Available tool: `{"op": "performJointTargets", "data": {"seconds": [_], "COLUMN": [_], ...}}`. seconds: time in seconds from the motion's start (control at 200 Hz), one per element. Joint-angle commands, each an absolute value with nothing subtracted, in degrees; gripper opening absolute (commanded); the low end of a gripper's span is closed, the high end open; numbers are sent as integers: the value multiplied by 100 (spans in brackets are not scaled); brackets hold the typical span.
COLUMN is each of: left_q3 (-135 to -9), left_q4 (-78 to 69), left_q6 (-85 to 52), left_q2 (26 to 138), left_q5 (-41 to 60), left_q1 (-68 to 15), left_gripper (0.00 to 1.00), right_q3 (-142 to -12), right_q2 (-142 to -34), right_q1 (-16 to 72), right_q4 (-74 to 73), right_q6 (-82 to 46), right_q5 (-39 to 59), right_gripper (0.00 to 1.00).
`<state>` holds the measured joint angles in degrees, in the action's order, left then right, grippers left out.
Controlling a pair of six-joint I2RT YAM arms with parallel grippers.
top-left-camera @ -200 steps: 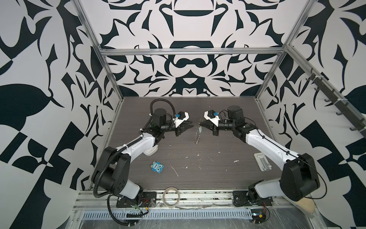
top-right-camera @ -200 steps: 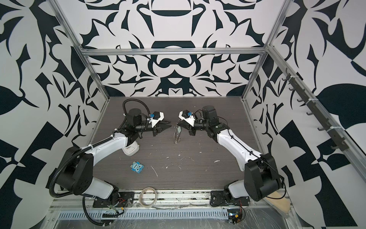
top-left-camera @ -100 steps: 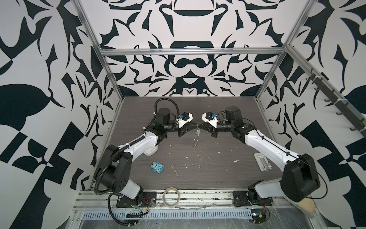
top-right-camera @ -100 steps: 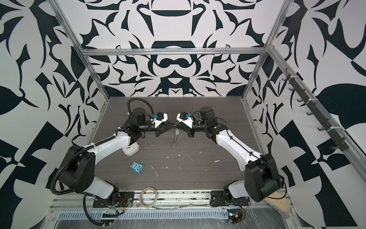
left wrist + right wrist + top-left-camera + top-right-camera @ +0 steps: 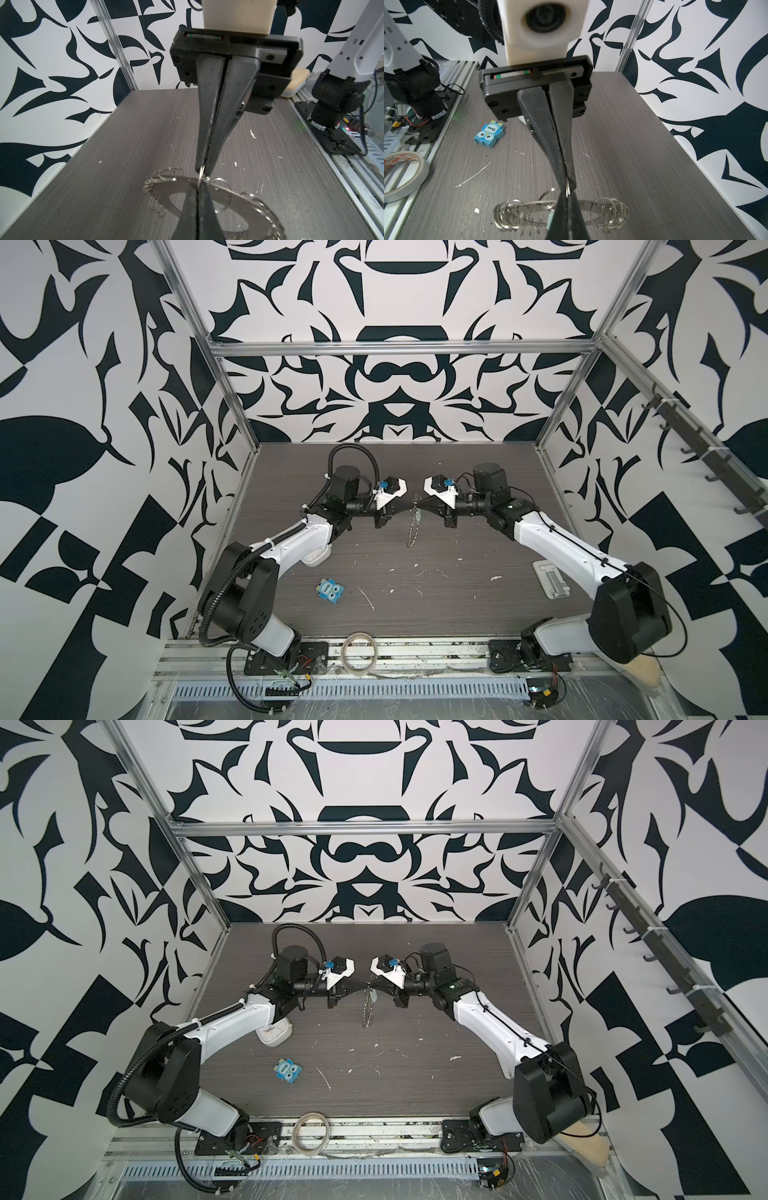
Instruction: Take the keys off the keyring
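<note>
Horizontally, tip to tip, our left gripper (image 5: 200,184) and right gripper (image 5: 566,193) both clamp one split ring (image 5: 201,174) atop the hanging keyring (image 5: 166,189).

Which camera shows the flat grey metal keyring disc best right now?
Left wrist view: the flat grey metal keyring disc shows its broad face and centre hole up close. The right wrist view catches the disc nearly edge-on; in both top views the disc is only a thin hanging sliver.
</note>
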<state>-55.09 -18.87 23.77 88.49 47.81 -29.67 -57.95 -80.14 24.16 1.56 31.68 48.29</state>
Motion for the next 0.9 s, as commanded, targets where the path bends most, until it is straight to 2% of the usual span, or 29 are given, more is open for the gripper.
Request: {"op": "performJointTargets", "data": {"seconds": [0.0, 0.04, 0.15, 0.22, 0.43, 0.705, 0.895], "left_q3": [-5712, -5719, -5730, -5748, -5732, -5714, -5824], "left_q4": [-1709, -1639, -1491, -1413, -1409, -1377, -1141], "left_q6": [2308, 2312, 2387, 2457, 2597, 2734, 2892], "left_q2": [8852, 8795, 8644, 8591, 8510, 8325, 8257], "left_q5": [4569, 4442, 4289, 4289, 4265, 4326, 4501], "left_q1": [-2996, -2999, -2980, -2980, -2979, -2971, -2962], "left_gripper": [0, 0, 0, 0, 0, 0, 0], "right_q3": [-5990, -6025, -6089, -6015, -5692, -4676, -4434], "right_q2": [-7773, -7783, -7729, -7599, -7285, -7504, -7548], "right_q1": [2504, 2497, 2369, 2216, 1876, 1852, 2172], "right_q4": [-184, -125, 0, -87, -31, -1775, -2079], "right_q6": [3040, 2988, 2849, 2780, 2873, 1972, 2161], "right_q5": [4960, 4906, 4830, 4789, 4632, 4717, 4394], "right_gripper": [0, 1, 34, 41, 40, 39, 39]}}
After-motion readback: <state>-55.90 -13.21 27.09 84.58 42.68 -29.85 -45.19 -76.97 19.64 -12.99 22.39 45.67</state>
